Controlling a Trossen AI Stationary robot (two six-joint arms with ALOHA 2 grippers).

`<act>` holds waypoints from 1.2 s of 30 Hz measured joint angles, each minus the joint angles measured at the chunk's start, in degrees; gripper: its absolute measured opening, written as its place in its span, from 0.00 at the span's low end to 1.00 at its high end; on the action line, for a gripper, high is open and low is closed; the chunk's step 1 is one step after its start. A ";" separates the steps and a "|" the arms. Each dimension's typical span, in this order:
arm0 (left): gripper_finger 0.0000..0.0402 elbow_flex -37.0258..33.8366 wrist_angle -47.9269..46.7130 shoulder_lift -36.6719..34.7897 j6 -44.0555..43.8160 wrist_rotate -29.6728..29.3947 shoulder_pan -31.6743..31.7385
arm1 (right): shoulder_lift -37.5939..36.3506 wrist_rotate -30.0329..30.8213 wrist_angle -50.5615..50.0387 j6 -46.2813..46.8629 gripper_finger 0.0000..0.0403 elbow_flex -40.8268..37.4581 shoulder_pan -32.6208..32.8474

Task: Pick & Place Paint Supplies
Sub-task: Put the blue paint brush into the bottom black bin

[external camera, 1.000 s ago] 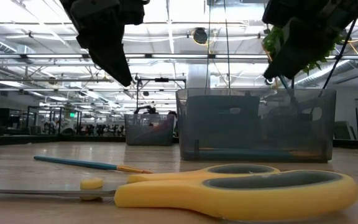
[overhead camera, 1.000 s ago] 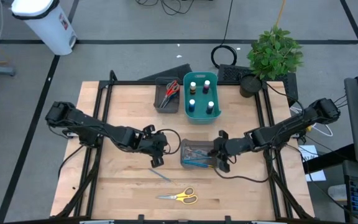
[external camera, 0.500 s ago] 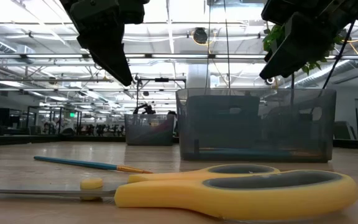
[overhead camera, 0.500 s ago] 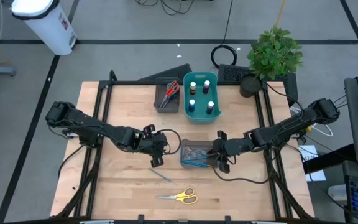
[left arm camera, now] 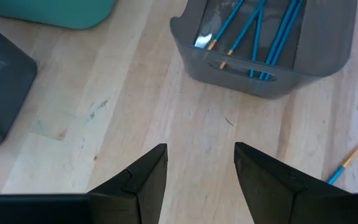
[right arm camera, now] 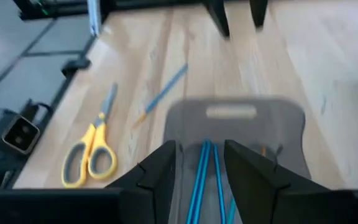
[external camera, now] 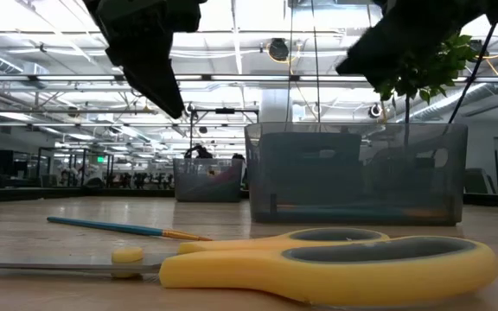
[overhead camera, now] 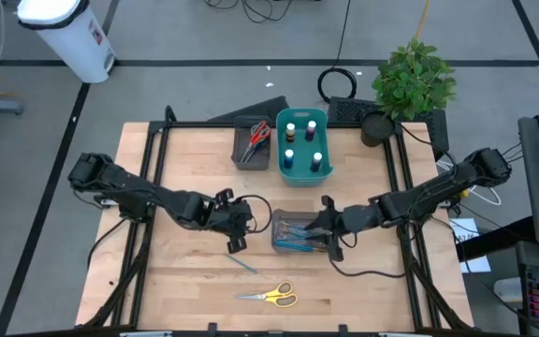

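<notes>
Parting its fingers over the grey tray (overhead camera: 298,231) mid-table, the right gripper (overhead camera: 327,227) has just dropped a brush (right arm camera: 199,182) — one brush (overhead camera: 244,264) and the yellow scissors (overhead camera: 271,296) remain near the front edge; left gripper (overhead camera: 235,225) waits open, empty.

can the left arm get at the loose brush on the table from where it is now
Probably yes. The loose brush lies on bare wood just in front of the left gripper, whose jaws stand open and empty, and nothing lies between them.

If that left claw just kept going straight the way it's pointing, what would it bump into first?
Probably the grey tray holding blue brushes. The left gripper, fingers apart, faces its near wall across bare wood; its height is unclear, so it might pass above.
</notes>
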 joint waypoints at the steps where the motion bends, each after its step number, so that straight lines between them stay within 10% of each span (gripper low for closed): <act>1: 0.48 0.00 0.03 0.00 -0.14 -0.01 -0.17 | 0.00 0.00 1.09 -1.05 0.33 0.00 0.00; 22: 0.48 0.00 17.98 0.69 10.90 5.60 -6.31 | 0.00 -0.02 9.69 -5.96 0.33 0.00 0.00; 36: 0.48 0.00 31.33 15.89 24.96 16.90 -10.75 | 0.00 -0.02 10.37 -6.02 0.34 0.00 0.00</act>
